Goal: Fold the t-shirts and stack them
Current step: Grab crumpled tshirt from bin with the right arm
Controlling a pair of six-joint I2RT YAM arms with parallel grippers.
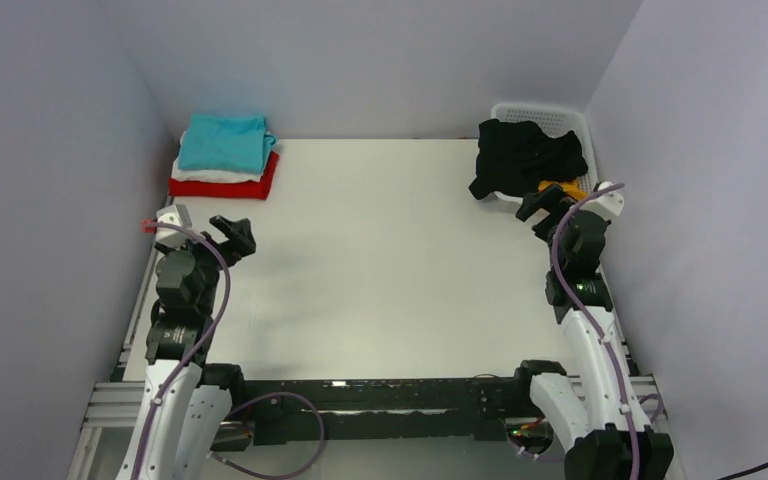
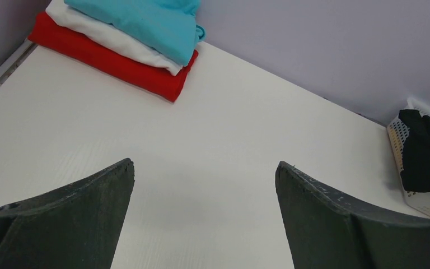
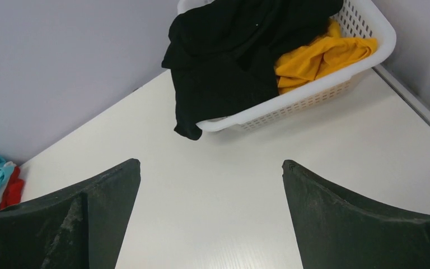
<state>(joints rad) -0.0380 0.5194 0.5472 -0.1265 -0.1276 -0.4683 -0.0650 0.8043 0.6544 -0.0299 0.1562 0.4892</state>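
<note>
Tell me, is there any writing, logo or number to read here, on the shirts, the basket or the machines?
None can be read.
The folded shirts, the black shirt, the orange shirt and the basket show no print.
A small red tag is too small to tell whether it bears any text.

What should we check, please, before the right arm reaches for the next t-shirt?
1. Right gripper open, holding nothing: ok.
2. Left gripper open, holding nothing: ok.
3. Black t-shirt on top, draped over the basket rim: ok.
4. Orange t-shirt free of the black one: cannot tell.
5. Teal t-shirt on white t-shirt on red t-shirt, stacked neatly: ok.
</note>
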